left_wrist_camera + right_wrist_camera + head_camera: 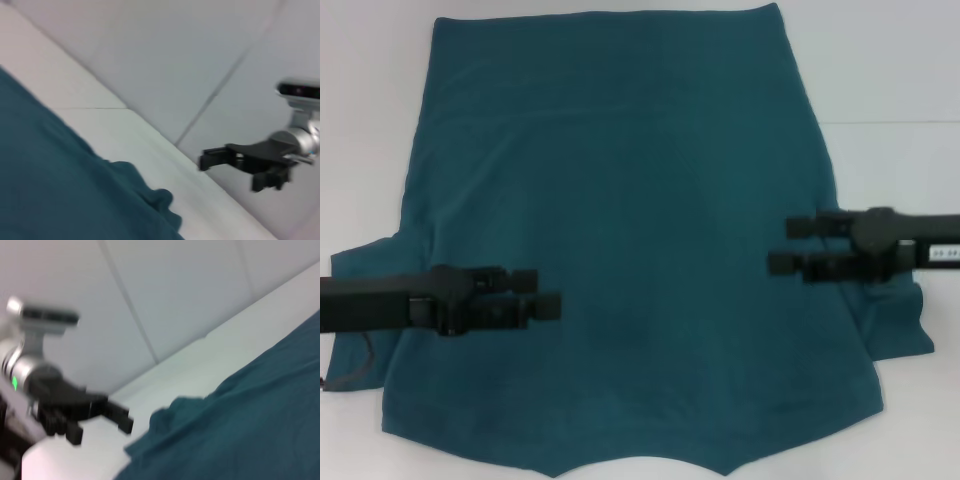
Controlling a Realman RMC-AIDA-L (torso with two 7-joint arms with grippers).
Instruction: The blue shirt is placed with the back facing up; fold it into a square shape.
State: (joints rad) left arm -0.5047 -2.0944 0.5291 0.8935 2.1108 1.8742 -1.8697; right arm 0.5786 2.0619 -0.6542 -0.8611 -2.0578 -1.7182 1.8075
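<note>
— What lies on the white desk [910,60]?
— A blue shirt [640,220], soft matte cotton, spread flat with its plain side up and faintly creased. It tapers toward the far edge; a short sleeve bunches out at each side, and the near edge has a shallow scoop in the middle.

— Where is the left pincer [548,294]?
— Over the shirt's left part, near the sleeve, reaching inward. Its two black blocky fingers [524,278] stand wide apart with nothing between them.

— And the right pincer [788,244]?
— At the shirt's right edge, above the other sleeve, pointing inward. Its two black fingers [802,226] are spread apart and empty.

— What do the wrist views show?
— Rumpled sleeve fabric on the smooth pale desk, and the opposite arm beyond it.
</note>
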